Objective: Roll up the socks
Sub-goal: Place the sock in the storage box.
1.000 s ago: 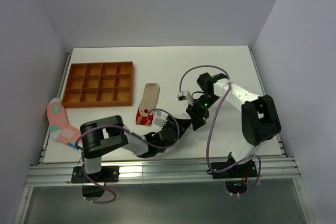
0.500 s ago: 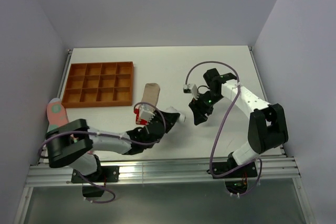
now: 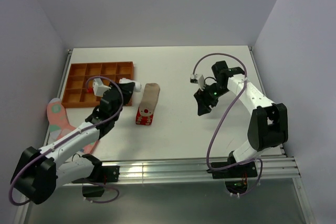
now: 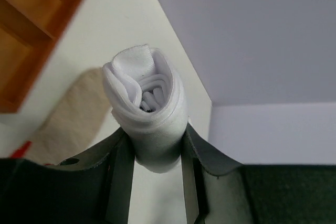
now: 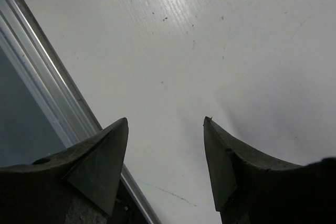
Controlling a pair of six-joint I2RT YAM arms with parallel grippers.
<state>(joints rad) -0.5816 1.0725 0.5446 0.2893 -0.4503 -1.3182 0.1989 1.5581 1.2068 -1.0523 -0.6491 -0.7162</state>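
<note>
Fabric fills the left gripper point(image 4: 155, 135): a rolled white sock point(image 4: 148, 95), pinched between its fingers and held up at the right edge of the wooden tray point(image 3: 97, 104). Just beside it, the beige sock point(image 3: 151, 94) lies flat on the table point(image 3: 173, 66), with a red pattern point(image 3: 144, 115) at its near end. The right gripper point(image 5: 165, 129) hangs wide and empty, well apart.

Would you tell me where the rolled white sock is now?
The white sock is left of centre in the top view, clamped in the left gripper at the wooden tray's right edge, just left of the beige sock.
</note>
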